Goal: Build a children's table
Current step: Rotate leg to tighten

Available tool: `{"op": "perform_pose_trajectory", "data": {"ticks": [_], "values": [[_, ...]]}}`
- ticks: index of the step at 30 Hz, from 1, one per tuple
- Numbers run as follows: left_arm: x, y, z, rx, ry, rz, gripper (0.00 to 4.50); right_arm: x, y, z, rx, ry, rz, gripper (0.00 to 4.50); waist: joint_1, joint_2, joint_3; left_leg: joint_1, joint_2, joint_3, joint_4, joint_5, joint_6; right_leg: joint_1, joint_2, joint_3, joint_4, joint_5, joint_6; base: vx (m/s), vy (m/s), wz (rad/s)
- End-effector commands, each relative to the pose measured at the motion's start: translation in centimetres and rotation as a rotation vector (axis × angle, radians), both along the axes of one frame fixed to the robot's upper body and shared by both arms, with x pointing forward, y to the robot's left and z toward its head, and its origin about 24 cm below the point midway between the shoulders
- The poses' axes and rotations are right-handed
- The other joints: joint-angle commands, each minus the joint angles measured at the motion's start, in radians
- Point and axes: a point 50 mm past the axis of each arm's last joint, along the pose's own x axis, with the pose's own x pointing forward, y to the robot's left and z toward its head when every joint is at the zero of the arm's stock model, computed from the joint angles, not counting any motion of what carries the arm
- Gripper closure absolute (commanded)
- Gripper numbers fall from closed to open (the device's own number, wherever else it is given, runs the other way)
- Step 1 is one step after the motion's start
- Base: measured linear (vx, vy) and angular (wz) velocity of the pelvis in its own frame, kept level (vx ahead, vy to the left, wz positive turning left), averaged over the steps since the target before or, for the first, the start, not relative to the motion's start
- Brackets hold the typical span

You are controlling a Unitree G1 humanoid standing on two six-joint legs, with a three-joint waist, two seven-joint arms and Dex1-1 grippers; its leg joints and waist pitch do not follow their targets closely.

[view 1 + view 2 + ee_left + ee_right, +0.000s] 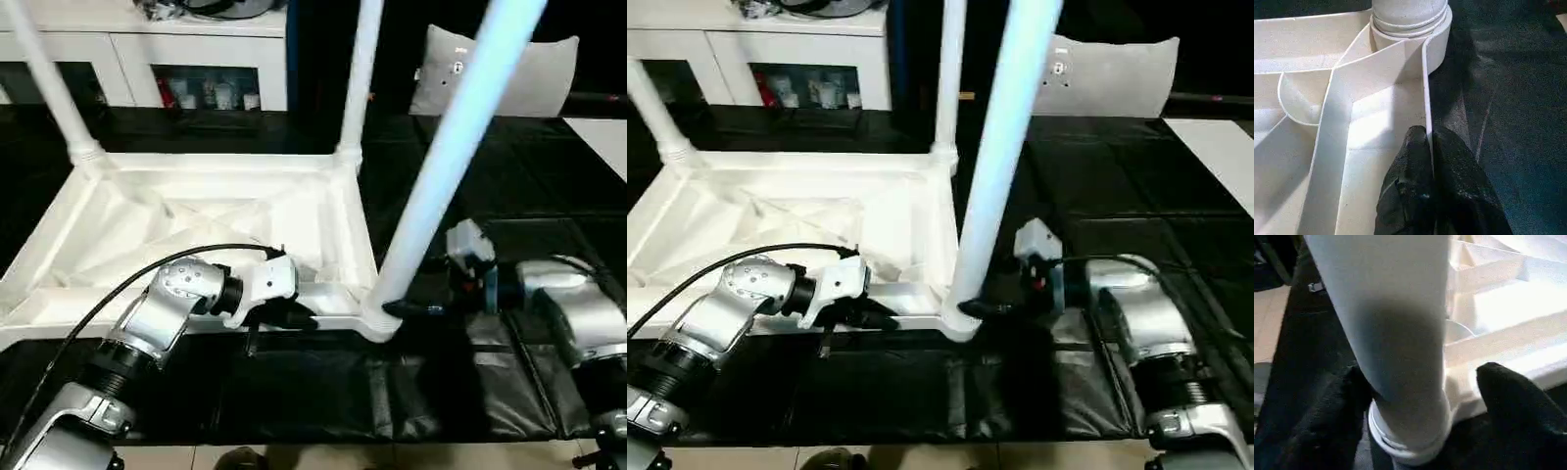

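Observation:
The white children's table (118, 186) lies upside down on the black mat, its ribbed underside facing up. Legs stand in the far left (49, 83), far right (361, 78) and near right (446, 162) sockets. My left gripper (1430, 142) is shut on the thin near rim (1425, 88) of the table, a short way from the near right socket (1410, 24). My right gripper (1424, 373) is open around the foot of the near right leg (1400, 333), just above its socket, with one black finger (1518, 401) on each side.
A white cabinet (196, 49) with shelves stands behind the table. A grey pillow (509, 73) leans at the back right. The black mat (323, 392) runs to the near edge, where pale floor begins. A white sheet (602, 132) lies at the far right.

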Motion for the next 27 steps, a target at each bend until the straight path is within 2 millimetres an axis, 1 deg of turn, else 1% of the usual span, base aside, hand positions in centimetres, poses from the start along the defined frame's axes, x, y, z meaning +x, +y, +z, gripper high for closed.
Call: {"op": "perform_pose_trajectory", "data": {"ticks": [1, 2, 5, 8, 9, 11, 13, 15, 16, 17, 21, 23, 24, 25, 27], "values": [[-0.3, -0.6, 0.0, 0.006, -0.003, -0.066, 4.50, -0.2, 0.1, 0.0, 0.007, -0.003, 0.022, 1.11, -0.003, -0.009, -0.061, 0.024, 0.056, -0.016, -0.069, -0.191, 0.063, 0.041, -0.068, 0.038, -0.068, -0.172, -0.244, 0.000, 0.000, 0.00], [-0.3, -0.6, 0.0, 0.005, -0.003, -0.066, 4.50, -0.2, 0.2, 0.0, 0.007, -0.002, 0.024, 1.11, -0.003, -0.010, -0.061, 0.023, 0.055, -0.016, -0.069, -0.188, 0.063, 0.041, -0.068, 0.038, -0.068, -0.168, -0.243, 0.000, 0.000, 0.00], [-0.3, -0.7, 0.0, 0.004, -0.004, -0.068, 4.50, -0.3, 0.3, -0.1, 0.014, 0.009, 0.031, 1.42, -0.003, -0.011, -0.061, 0.022, 0.055, -0.015, -0.069, -0.179, 0.067, 0.042, -0.067, 0.038, -0.066, -0.152, -0.245, 0.000, 0.000, 0.00], [-0.3, -0.7, 0.0, 0.002, -0.004, -0.070, 4.50, -0.3, 0.4, -0.2, 0.018, 0.019, 0.041, 1.68, -0.003, -0.010, -0.059, 0.022, 0.055, -0.016, -0.070, -0.189, 0.066, 0.041, -0.068, 0.038, -0.069, -0.172, -0.242, 0.000, 0.000, 0.00], [-0.3, -0.7, 0.0, 0.001, -0.004, -0.070, 4.50, -0.4, 0.4, -0.2, 0.019, 0.021, 0.043, 1.68, -0.003, -0.010, -0.060, 0.023, 0.055, -0.016, -0.070, -0.191, 0.065, 0.041, -0.068, 0.038, -0.069, -0.177, -0.241, 0.000, 0.000, 0.00], [-0.3, -0.7, 0.0, 0.001, -0.004, -0.069, 4.50, -0.4, 0.4, -0.2, 0.020, 0.027, 0.048, 1.95, -0.003, -0.010, -0.059, 0.023, 0.055, -0.016, -0.070, -0.193, 0.063, 0.041, -0.068, 0.038, -0.070, -0.183, -0.239, 0.000, 0.000, 0.00], [-0.3, -0.7, -0.1, 0.002, -0.003, -0.067, 4.50, -0.5, 0.6, -0.3, 0.022, 0.036, 0.055, 2.02, -0.003, -0.010, -0.059, 0.023, 0.055, -0.016, -0.070, -0.193, 0.063, 0.041, -0.068, 0.038, -0.070, -0.184, -0.237, 0.000, 0.000, 0.00], [-0.3, -0.7, -0.1, 0.002, -0.003, -0.066, 4.50, -0.5, 0.6, -0.3, 0.022, 0.039, 0.056, 2.27, -0.002, -0.009, -0.059, 0.024, 0.056, -0.016, -0.071, -0.194, 0.060, 0.041, -0.069, 0.038, -0.070, -0.189, -0.236, 0.000, 0.000, 0.00], [-0.4, -0.7, -0.1, 0.002, -0.002, -0.065, 4.50, -0.6, 0.6, -0.3, 0.024, 0.045, 0.060, 2.27, -0.005, -0.016, -0.058, 0.022, 0.055, -0.016, -0.071, -0.196, 0.060, 0.041, -0.067, 0.038, -0.071, -0.190, -0.235, 0.000, 0.000, 0.00], [-0.4, -0.7, -0.1, 0.001, -0.001, -0.064, 4.50, -0.6, 0.7, -0.4, 0.026, 0.049, 0.062, 2.37, -0.003, -0.013, -0.058, 0.023, 0.056, -0.016, -0.071, -0.194, 0.061, 0.041, -0.069, 0.038, -0.070, -0.193, -0.234, 0.000, 0.000, 0.00], [-0.4, -0.8, 0.0, -0.027, 0.013, -0.043, 4.50, -0.9, 1.2, -0.4, 0.074, 0.072, 0.064, 2.55, -0.002, -0.013, -0.058, 0.022, 0.055, -0.016, -0.071, -0.188, 0.065, 0.041, -0.068, 0.038, -0.070, -0.187, -0.234, 0.000, 0.000, 0.00], [-0.2, -1.1, 0.0, -0.045, 0.011, -0.017, 4.50, -0.8, 1.7, -0.4, 0.087, 0.082, 0.032, 2.56, -0.003, -0.013, -0.056, 0.022, 0.056, -0.016, -0.073, -0.191, 0.061, 0.041, -0.069, 0.039, -0.072, -0.200, -0.230, 0.000, 0.000, 0.00], [-0.1, -1.6, 0.2, -0.067, 0.016, 0.020, 4.50, -0.5, 2.2, -0.7, 0.070, 0.099, -0.030, 2.56, -0.004, -0.009, -0.054, 0.023, 0.055, -0.015, -0.074, -0.204, 0.055, 0.038, -0.067, 0.040, -0.075, -0.216, -0.226, 0.000, 0.000, 0.00], [0.0, -1.7, 0.2, -0.075, 0.018, 0.030, 4.50, -0.4, 2.4, -0.8, 0.063, 0.102, -0.057, 2.56, -0.006, -0.010, -0.054, 0.023, 0.055, -0.016, -0.075, -0.208, 0.050, 0.038, -0.067, 0.039, -0.074, -0.223, -0.225, 0.000, 0.000, 0.00], [0.1, -2.8, 0.4, -0.101, 0.030, 0.080, 4.50, 0.6, 3.7, -1.2, 0.055, 0.123, -0.198, 2.56, -0.012, -0.009, -0.049, 0.025, 0.052, -0.019, -0.080, -0.247, 0.025, 0.034, -0.069, 0.040, -0.082, -0.306, -0.209, 0.000, 0.000, 0.00]]}}
